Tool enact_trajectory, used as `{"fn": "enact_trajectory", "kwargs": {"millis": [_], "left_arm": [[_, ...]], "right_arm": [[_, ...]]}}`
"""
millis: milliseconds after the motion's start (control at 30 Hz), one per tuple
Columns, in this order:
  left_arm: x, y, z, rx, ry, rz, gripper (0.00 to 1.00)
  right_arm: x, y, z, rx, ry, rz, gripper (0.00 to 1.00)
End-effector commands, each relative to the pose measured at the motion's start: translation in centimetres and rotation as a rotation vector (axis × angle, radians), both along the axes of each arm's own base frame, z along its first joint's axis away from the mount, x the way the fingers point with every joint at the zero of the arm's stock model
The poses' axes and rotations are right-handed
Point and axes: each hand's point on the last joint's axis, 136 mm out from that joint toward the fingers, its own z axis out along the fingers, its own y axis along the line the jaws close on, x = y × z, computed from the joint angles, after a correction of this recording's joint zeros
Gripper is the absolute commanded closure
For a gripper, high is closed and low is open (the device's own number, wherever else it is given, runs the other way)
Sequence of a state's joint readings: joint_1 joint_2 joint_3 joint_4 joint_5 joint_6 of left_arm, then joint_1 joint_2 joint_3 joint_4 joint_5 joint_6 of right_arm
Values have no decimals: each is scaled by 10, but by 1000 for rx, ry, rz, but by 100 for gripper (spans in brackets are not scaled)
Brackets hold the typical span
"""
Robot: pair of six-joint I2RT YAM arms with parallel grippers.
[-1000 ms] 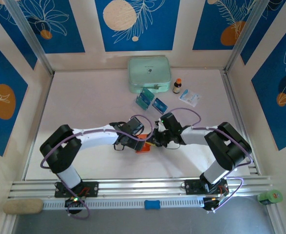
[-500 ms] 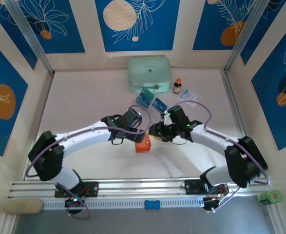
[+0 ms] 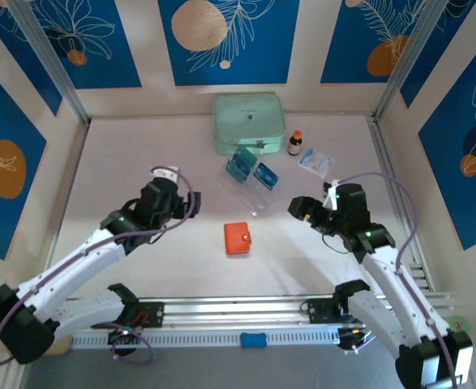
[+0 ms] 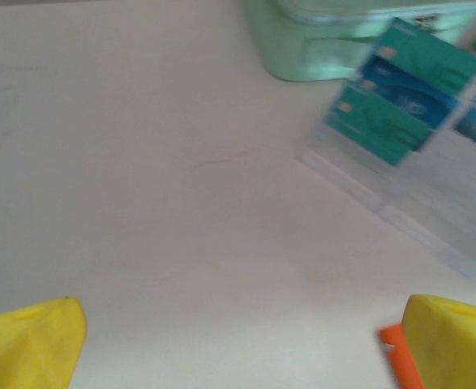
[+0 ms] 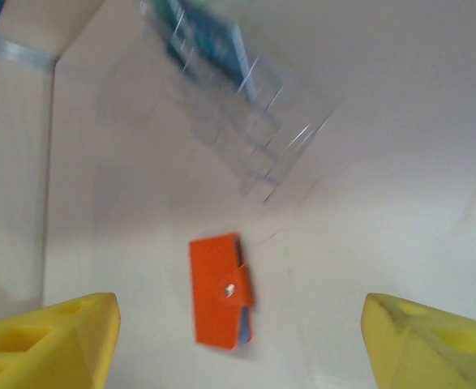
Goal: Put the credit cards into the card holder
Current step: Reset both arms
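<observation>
Watching from above the table, both arms hung clear of everything. The left gripper (image 3: 166, 180) was spread wide with nothing in it, and the right gripper (image 3: 301, 207) was the same, its yellow fingertips (image 5: 51, 340) far apart.

The card holder (image 3: 238, 238) lay flat mid-table between them, folded shut with the snap done up. A thin blue sliver peeked out at one edge, though I couldn't tell what it was. The credit cards (image 3: 242, 164) stood tilted in the slots of the clear plastic rack (image 5: 250, 142), just in front of the mint-green zip case (image 3: 249, 124), which was closed, so no idea what's inside.

My guess is the job wasn't finished, because cards were left in the rack. If I were driving, I'd pin the holder with one gripper and pop the flap with the other. Then I'd pinch a card by its top edge and lift it out along the slot's tilt, since that light rack looked likely to skid or tip.
</observation>
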State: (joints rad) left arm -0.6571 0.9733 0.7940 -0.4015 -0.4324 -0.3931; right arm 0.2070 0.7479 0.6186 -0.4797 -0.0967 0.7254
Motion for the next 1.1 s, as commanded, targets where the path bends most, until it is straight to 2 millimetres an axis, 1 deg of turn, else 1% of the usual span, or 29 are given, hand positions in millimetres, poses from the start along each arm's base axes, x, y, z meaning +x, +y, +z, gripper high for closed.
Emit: {"fn": "enact_trajectory", "kwargs": {"millis": [0,167,300,367,433,500,567,667,767,833,967,1000,1067], "left_arm": [[6,42,4,46,-121,130,0],[15,87,-6,107,-181,239,0],[28,115,-16,154,-263,317,0],[33,128,-18,177,-296,346,0],[39,140,-27,206,-278,363,0],[44,150,-39,235,-241,374,0],[49,154,-49,244,-219,373,0],[56,155,-67,237,-189,359,0],[65,154,-80,253,-194,340,0],[70,150,-87,263,-203,310,0],[83,143,-86,258,-254,265,0],[87,141,-85,255,-272,251,0],[95,138,-83,250,-286,236,0]], "right_arm": [[3,-42,-13,-197,-36,-113,19],[32,-82,3,-327,-208,-299,1],[57,-117,13,-425,-335,-457,1],[66,-135,9,-492,-317,-503,1],[73,-151,-1,-548,-271,-536,1],[80,-164,-12,-582,-237,-544,1],[86,-173,-25,-597,-210,-541,1],[94,-175,-42,-609,-196,-521,1],[104,-169,-53,-594,-221,-487,1],[112,-161,-57,-571,-248,-454,1],[128,-146,-61,-573,-329,-388,1],[131,-144,-61,-572,-331,-376,1],[138,-138,-57,-560,-393,-350,1]]}}
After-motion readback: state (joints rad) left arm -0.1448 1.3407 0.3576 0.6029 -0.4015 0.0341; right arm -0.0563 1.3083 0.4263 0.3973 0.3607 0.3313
